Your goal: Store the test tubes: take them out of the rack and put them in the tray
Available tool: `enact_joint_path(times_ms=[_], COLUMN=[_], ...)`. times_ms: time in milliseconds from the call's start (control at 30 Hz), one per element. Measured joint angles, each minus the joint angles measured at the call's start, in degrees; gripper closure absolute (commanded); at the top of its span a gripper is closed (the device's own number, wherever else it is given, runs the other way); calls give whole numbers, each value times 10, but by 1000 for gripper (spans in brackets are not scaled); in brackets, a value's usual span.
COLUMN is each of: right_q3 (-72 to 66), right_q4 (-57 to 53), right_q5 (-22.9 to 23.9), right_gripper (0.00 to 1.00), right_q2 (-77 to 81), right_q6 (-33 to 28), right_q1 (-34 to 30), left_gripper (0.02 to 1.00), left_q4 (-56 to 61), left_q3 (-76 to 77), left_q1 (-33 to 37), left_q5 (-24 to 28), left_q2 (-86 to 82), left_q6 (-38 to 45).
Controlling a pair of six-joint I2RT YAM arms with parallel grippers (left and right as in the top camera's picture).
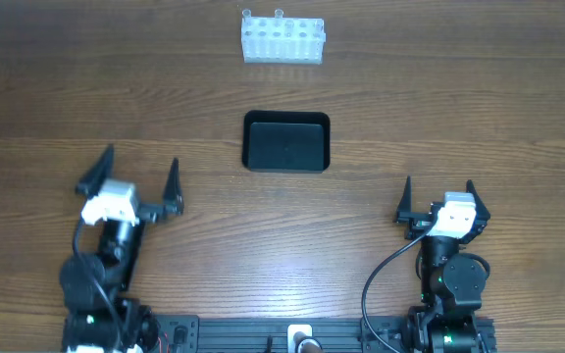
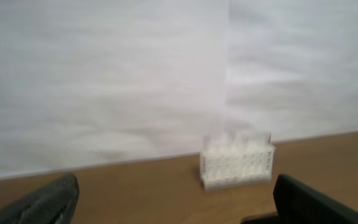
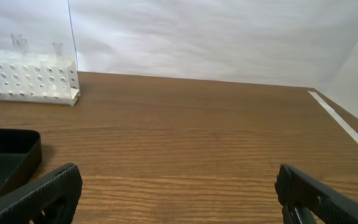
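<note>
At the far middle of the brown wood-grain tabletop (image 1: 459, 88), in the top view, stands a white perforated plastic test-tube rack (image 1: 282, 41), with clear test tubes (image 1: 279, 14) upright in its far row. At least two tube mouths can be made out, but the full count cannot be told. Nearer the arms, apart from the rack and in line with it, lies a black rectangular plastic tray (image 1: 286, 142); no tube is seen in it. The left end effector (image 1: 142, 157) sits raised at the left, well apart from the tray, with its two dark fingers spread wide and nothing between them. The right end effector (image 1: 439, 184) sits raised at the right, likewise spread and holding nothing, and also well apart from the tray.

Left wrist view: the rack stands far off on the tabletop against a plain white backdrop (image 2: 104, 74). The two dark fingers are set wide apart with the rack and a bit of the black tray in view between them.

Right wrist view: the rack stands off to one side, tube tops rising above it, and one corner of the black tray lies nearer. A pale strip (image 3: 344, 124) runs along the tabletop on the other side. The fingers are parted.

Progress, as judged from these views: the task is at its start. No tube has been transferred; every visible tube stands in the rack. All of the lifting out and placing in the tray is left to do.
</note>
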Motion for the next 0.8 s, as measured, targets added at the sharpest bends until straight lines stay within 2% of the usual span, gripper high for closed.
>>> enact_joint_path(times_ms=[200, 367, 600, 800], right_q3=[0, 0, 0, 0], right_q4=[0, 0, 0, 0], right_q5=[0, 0, 0, 0], right_gripper=[7, 9, 9, 9], right_q2=[0, 0, 0, 0], right_q6=[1, 0, 1, 0], right_q1=[0, 0, 0, 0], left_gripper=[20, 18, 20, 20], left_q4=[8, -21, -109, -222], left_q3=[178, 349, 560, 721], left_q1=[0, -17, -62, -97], left_q5=[41, 50, 22, -25], left_q2=[251, 464, 706, 844], left_q6=[-19, -38, -45, -66])
